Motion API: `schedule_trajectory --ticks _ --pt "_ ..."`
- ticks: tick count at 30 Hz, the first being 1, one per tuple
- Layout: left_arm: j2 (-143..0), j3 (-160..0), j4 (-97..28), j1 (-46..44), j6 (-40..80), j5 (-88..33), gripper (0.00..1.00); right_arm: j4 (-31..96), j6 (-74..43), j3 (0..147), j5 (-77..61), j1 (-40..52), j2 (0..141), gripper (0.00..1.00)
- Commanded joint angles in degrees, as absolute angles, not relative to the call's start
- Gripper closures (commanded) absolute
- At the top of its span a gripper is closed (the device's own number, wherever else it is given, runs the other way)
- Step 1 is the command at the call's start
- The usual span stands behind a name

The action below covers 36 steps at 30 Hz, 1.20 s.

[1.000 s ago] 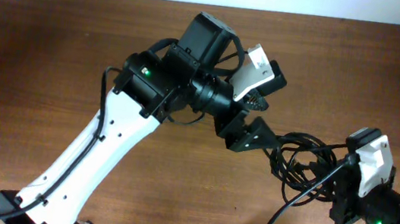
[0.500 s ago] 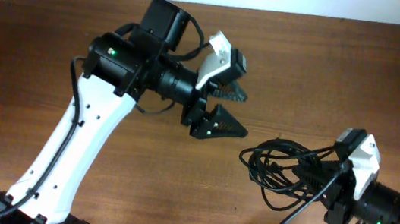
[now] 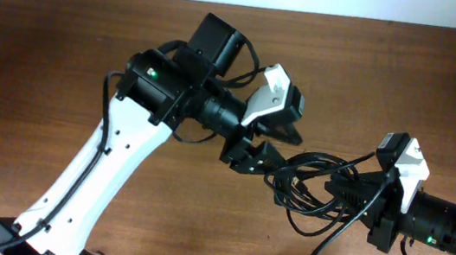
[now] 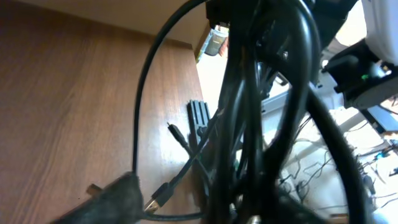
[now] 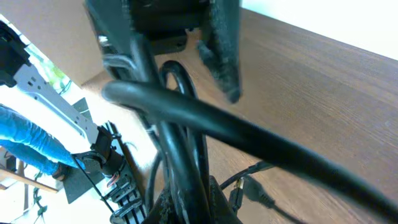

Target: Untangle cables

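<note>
**A:** Left side first, what's there?

**B:** The white left arm (image 3: pixel 108 182) rises from the bottom-left edge over the brown wooden table (image 3: pixel 46 44). A green light (image 3: pixel 153 73) shows on its joint. The left gripper (image 3: pixel 268 145) sits near the middle and points right.

**A:** Hand state?

**B:** Spread. From overhead, one finger is upper and one is lower, clearly apart. The left end of the cables (image 3: pixel 312 190) reaches the lower finger. Can't tell if it touches. The left wrist view is filled with thick, blurred black strands right in front of the lens. Nothing there shows a clamp.

**A:** And the cables?

**B:** One tangled bunch of thin black loops, right of centre, between the two grippers. The loops overlap, and one sags toward the near edge. In the left wrist view a gold plug (image 4: pixel 155 198) hangs in the air, high over the wood.

**A:** Right side?

**B:** The right gripper (image 3: pixel 351 191) points left, straight into the bunch, with its fingers pressed together on the strands. In the right wrist view the strands come up from between the fingers, and a second plug (image 5: pixel 249 185) hangs well above the wood. The right arm (image 3: pixel 443 225) is black with a white cover and comes in from the right edge.
</note>
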State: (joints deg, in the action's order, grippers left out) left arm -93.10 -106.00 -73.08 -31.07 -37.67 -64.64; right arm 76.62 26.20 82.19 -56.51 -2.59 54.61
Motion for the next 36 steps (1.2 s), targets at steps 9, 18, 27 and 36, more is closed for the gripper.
schedule_trajectory --ticks 9,18,27,36 --pt "-91.37 -107.18 -74.89 -30.94 -38.22 -64.23 0.59 76.29 27.18 82.94 -58.46 -2.66 54.48 0.96" --pt "-91.37 -107.18 -78.61 -30.55 -38.22 -60.88 0.62 76.71 26.98 82.94 -56.29 -2.66 54.48 0.96" --pt "-91.37 -107.18 -78.48 -30.55 -38.22 -58.26 0.9 76.75 26.94 82.94 -56.66 -2.66 54.48 0.96" --pt "-91.37 -107.18 -75.55 -30.61 -38.2 -60.66 0.82 76.73 26.98 82.94 -62.41 -2.66 54.48 0.96"
